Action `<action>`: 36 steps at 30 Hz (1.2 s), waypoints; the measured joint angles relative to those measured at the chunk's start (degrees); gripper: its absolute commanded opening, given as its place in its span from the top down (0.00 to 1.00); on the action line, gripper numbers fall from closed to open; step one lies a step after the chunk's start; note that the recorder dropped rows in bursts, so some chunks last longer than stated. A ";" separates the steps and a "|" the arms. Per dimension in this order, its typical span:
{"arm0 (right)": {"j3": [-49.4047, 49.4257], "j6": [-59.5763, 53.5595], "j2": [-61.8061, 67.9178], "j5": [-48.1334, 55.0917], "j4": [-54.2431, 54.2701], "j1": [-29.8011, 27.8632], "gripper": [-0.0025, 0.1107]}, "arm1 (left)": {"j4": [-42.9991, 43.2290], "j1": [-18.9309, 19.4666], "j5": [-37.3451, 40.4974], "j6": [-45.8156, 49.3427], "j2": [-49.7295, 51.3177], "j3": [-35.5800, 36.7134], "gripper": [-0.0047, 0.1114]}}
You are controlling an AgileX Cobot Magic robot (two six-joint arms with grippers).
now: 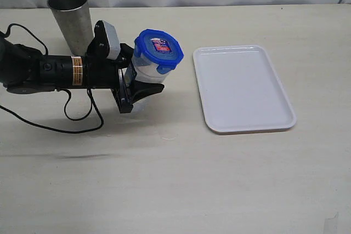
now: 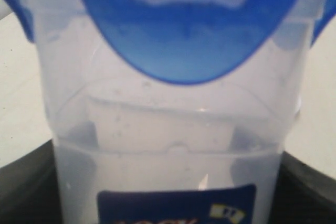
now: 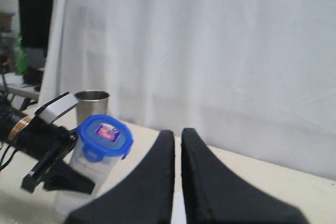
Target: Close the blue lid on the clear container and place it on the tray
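Observation:
The clear container (image 1: 147, 73) stands left of the middle of the table, leaning a little, with the blue lid (image 1: 159, 47) sitting on its mouth, red-and-white sticker up. My left gripper (image 1: 140, 76) reaches in from the left and is closing on the container's body, one black finger on each side. The left wrist view is filled by the container (image 2: 173, 129) and the lid (image 2: 189, 35). The white tray (image 1: 247, 126) lies empty to the right, a short gap from the container. My right gripper (image 3: 177, 139) is shut and empty, held above the table and out of the exterior view.
A grey steel cup (image 1: 71, 17) stands at the back left, just behind my left arm (image 1: 49, 70). Black cables (image 1: 66, 121) trail over the table in front of that arm. A white curtain hangs behind the table.

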 measured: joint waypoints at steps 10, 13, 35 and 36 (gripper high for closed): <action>1.74 0.09 -5.39 -0.10 1.46 -16.06 0.94 | 0.00 0.00 0.00 0.00 0.00 0.00 0.96; 1.74 0.09 -5.39 -0.10 1.46 -18.48 0.94 | 0.00 0.00 0.00 0.00 0.00 0.00 0.96; 6.97 0.09 -5.39 8.25 2.83 -22.57 0.94 | 0.00 0.00 0.00 0.00 0.00 0.00 0.96; 6.97 0.09 -5.39 8.26 2.73 -22.57 0.94 | 0.00 0.00 0.00 0.00 0.00 0.00 0.96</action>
